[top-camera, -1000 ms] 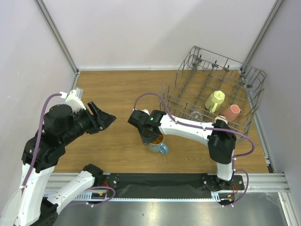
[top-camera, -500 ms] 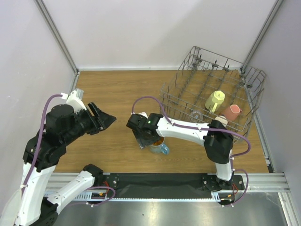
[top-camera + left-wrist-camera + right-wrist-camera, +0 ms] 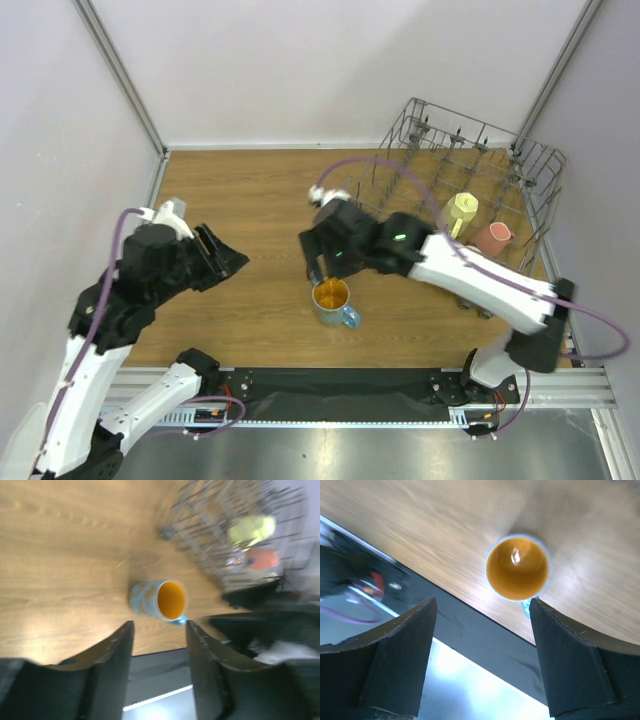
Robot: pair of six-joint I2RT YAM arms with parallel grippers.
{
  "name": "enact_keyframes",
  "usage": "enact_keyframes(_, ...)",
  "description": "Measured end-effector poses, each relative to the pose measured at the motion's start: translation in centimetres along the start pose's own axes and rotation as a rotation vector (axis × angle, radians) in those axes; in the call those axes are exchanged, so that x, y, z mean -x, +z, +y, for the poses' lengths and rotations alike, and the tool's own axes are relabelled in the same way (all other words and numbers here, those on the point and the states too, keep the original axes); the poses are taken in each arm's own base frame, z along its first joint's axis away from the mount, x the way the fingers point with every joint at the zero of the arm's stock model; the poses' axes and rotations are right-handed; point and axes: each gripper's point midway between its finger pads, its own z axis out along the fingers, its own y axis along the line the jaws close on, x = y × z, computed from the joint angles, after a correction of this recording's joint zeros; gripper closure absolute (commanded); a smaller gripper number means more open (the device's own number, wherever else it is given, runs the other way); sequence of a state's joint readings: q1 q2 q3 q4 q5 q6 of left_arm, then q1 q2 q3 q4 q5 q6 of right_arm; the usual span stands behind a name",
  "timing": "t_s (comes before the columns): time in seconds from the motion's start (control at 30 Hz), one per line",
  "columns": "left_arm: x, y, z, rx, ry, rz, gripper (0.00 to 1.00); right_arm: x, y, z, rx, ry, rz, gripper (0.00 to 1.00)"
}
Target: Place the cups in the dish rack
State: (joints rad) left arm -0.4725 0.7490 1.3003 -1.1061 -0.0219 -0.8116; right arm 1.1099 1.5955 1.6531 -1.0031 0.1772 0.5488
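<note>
Blue cup: pale blue outside with tan blotches, orange inside, blue handle. Yellow mug: pale yellow. Pink mug: salmon. Dish rack: grey wire. Desk: mid-brown wood grain. Arms: white shells, black joints. Cables: purple.

A robot lab cell: blank white panels on aluminium posts enclose a wooden table; robot arms bolted to a bottom-edge rail.

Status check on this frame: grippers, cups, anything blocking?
Left gripper open, empty. Right gripper open over blue cup, upright on table, not held. Yellow mug, pink mug in rack. Path to rack clear.
</note>
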Motion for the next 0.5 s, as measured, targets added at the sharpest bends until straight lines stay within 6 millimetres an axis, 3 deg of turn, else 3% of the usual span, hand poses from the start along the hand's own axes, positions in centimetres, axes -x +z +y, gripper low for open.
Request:
enact_keyframes(0.1,-2.4,2.2,1.7,0.053,-0.013,0.087,0.26,3.2,-5.0,-1.6,0.034,0.066,-0.133,0.23)
enact_keyframes(0.23,-6.1,5.1,2.7,0.107,-0.009,0.245,0.18,4.7,-9.5,-5.7,0.005,0.165,-0.234,0.23)
enact_keyframes(0.37,-8.9,7.8,1.7,0.108,0.052,0.359,0.2,3.5,-11.4,-10.0,-0.054,0.248,-0.257,0.23)
enact_keyframes(0.5,-11.9,11.0,1.3,0.142,0.104,0.456,0.22,1.1,-12.8,-12.6,-0.087,0.309,-0.247,0.22)
